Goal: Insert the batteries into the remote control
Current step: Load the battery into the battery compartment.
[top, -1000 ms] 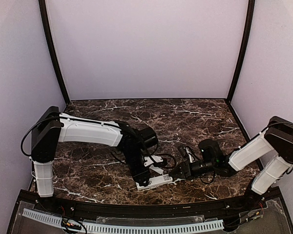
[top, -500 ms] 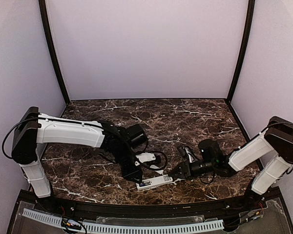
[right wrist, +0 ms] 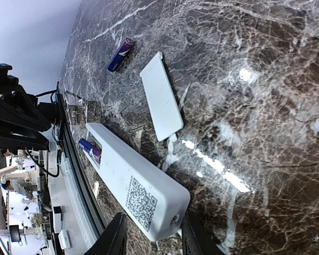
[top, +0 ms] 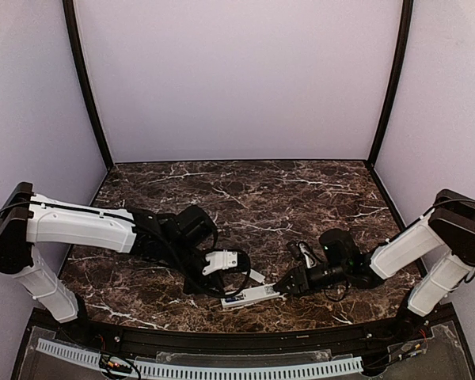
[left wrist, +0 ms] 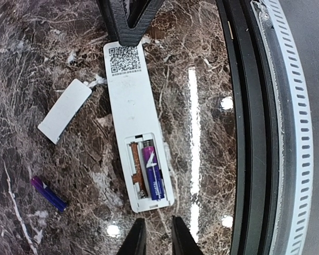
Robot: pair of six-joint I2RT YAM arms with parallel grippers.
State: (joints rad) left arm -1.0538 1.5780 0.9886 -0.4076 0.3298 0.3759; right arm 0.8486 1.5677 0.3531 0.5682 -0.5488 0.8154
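With one battery [left wrist: 153, 174] sitting in the remote control [left wrist: 136, 133] on the bench [top: 301, 198], the right hand [right wrist: 150, 234] is clamping its end while the left hand [left wrist: 155, 234], nearly closed, is carrying nothing; the loose battery [left wrist: 49, 193], light, slick and roll-prone, wants pinching mid-body.

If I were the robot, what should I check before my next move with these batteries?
1. Remote control lies back up, recess open: ok.
2. One battery seated in its slot: ok.
3. Other slot free: ok.
4. Second battery lies loose on the table, clear to grab: ok.
5. Right gripper steadies the remote's end: ok.
6. Left gripper carries nothing: ok.
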